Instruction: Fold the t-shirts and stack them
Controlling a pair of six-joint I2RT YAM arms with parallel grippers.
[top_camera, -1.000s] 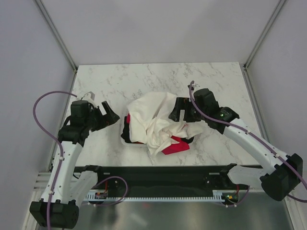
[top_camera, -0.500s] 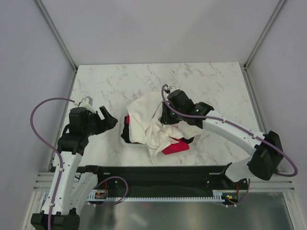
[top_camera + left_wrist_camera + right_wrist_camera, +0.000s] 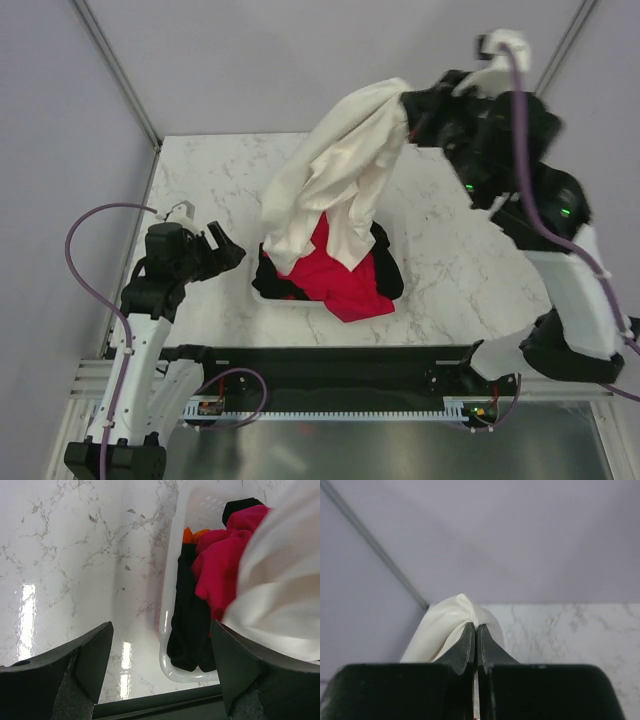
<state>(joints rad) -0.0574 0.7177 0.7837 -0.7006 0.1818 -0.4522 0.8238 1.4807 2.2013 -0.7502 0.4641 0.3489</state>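
Now the white t-shirt (image 3: 335, 175) hangs high above the basket (image 3: 166, 630), no longer heaped inside, pinched by the right gripper (image 3: 408, 108), ready for spreading; the left gripper (image 3: 222, 247) gapes empty beside the basket.

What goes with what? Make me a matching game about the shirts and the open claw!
1 white t-shirt
2 red-pink t-shirt
3 black t-shirt
4 left gripper

A open, empty, beside the basket
B against the basket's side wall
C hanging from the right gripper
D heaped in the basket's middle

Pairs: 1-C, 2-D, 3-B, 4-A
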